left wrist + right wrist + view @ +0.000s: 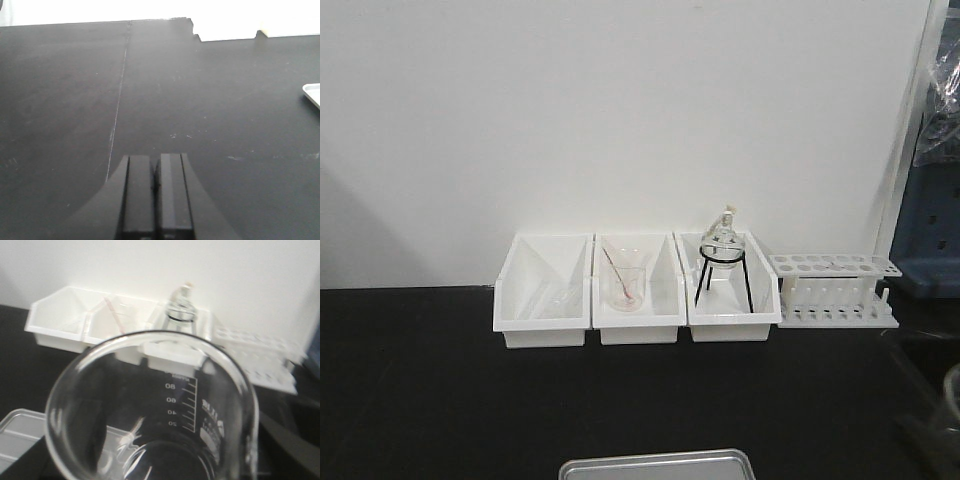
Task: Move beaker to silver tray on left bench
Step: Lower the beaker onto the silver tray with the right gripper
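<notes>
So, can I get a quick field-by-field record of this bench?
Bench: black top, white wall behind
Bins: three white bins in a row at the wall
Middle bin: glass with a pink rod
Right bin: round flask on a black stand
Rack: white tube rack, right of the bins
Tray: silver tray at the front edge
Beaker: clear, filling the right wrist view
Left end effector: shut, over bare bench
</notes>
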{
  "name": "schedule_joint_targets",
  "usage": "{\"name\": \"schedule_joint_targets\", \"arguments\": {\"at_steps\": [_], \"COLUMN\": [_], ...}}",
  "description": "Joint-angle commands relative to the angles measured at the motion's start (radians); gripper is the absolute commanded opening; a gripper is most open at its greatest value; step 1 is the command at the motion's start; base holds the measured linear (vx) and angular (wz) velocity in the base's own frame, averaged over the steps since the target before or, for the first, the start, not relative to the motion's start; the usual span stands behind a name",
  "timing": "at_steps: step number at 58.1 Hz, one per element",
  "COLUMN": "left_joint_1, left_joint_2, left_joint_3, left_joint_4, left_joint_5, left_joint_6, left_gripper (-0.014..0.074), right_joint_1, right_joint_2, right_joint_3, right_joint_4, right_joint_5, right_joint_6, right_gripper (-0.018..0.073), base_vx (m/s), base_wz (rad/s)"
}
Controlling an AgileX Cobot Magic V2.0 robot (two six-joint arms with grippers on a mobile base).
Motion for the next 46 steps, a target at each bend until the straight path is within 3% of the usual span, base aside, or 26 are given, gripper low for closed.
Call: {"name": "schedule_joint_targets", "arguments": {"at_steps": [1,5,14,18,19,23,29,46], "left_joint_1": [-0.006,-0.006,-0.006,-0.006,-0.006,-0.006,-0.006,-0.006], "left_joint_2": [-0.016,-0.016,-0.016,-0.016,-0.016,-0.016,-0.016,-0.016], "left_joint_3": [0.028,0.028,0.028,0.028,0.028,0.028,0.028,0.028], "left_joint_4": [-0.002,-0.002,-0.002,-0.002,-0.002,-0.002,-0.002,-0.002], "left_joint_5": [-0.077,-0.077,-0.077,-0.077,-0.077,-0.077,-0.077,-0.077], "left_joint_6": [-0.001,-0.001,-0.001,-0.001,-0.001,-0.001,-0.001,-0.001], "left_gripper": [0.0001,0.0001,0.0001,0.0001,0.0001,0.0001,0.0001,0.0001], "right_joint_1": [-0.014,-0.031,-0.12,-0.152,-0.161,-0.159,-0.139,-0.057], "right_joint_2": [0.145,0.268,0.611,0.768,0.966,1.077,1.177,1.209], "right_joint_3": [-0.031,-0.031,-0.036,-0.052,-0.103,-0.149,-0.224,-0.317], "right_joint_4": [-0.058,-0.054,-0.056,-0.057,-0.062,-0.077,-0.091,-0.093], "right_joint_5": [-0.237,-0.365,-0.814,-1.011,-1.218,-1.315,-1.326,-1.0], "right_joint_6": [-0.003,0.01,-0.008,-0.076,-0.179,-0.192,-0.188,-0.219], "right_gripper": [-0.0003,-0.0003,-0.0003,-0.0003,-0.0003,-0.0003,-0.0003,-0.0003], "base_vx": [0.0,0.0,0.0,0.0,0.0,0.0,0.0,0.0], "base_wz": [0.0,0.0,0.0,0.0,0.0,0.0,0.0,0.0]}}
